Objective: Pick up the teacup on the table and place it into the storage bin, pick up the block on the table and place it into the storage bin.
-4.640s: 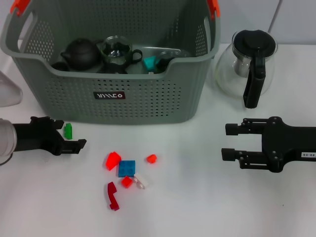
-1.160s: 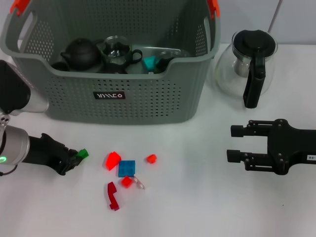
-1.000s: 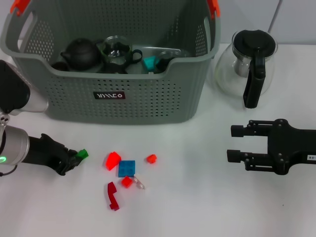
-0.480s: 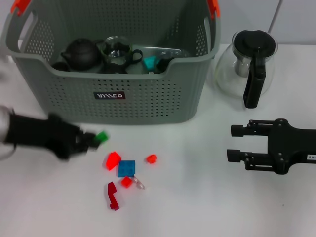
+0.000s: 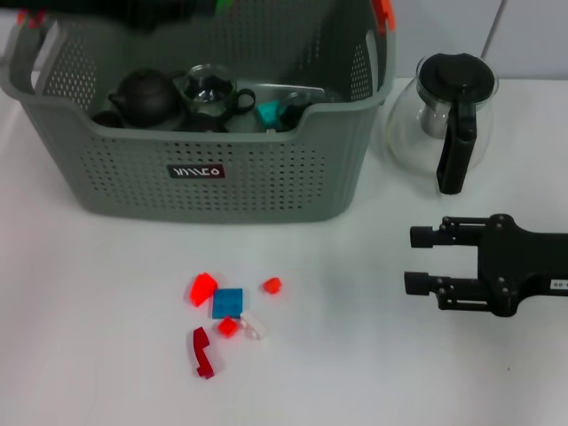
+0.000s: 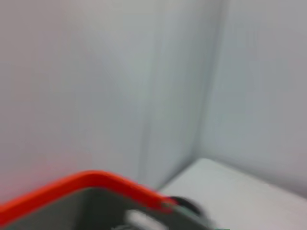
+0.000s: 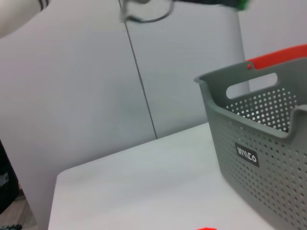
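My left gripper (image 5: 206,7) is a dark blur at the top edge of the head view, high over the storage bin (image 5: 204,191), shut on a small green block (image 5: 224,4). The right wrist view shows that block (image 7: 243,4) at the arm's tip above the bin (image 7: 268,143). Inside the bin lie a glass teacup (image 5: 210,89), a black teapot (image 5: 146,96) and a teal piece (image 5: 269,113). On the table sit a red block (image 5: 202,288), a blue block (image 5: 228,303) and smaller red and white bits. My right gripper (image 5: 415,259) rests open, low at the right.
A glass teapot (image 5: 448,115) with a black handle stands right of the bin, just behind the right gripper. A dark red curved piece (image 5: 203,352) lies nearest the front. The bin's orange handle clip (image 6: 86,184) fills the bottom of the left wrist view.
My left arm has swung up from the table left of the blocks to high above the bin, carrying the green block with it. The right gripper has barely moved.
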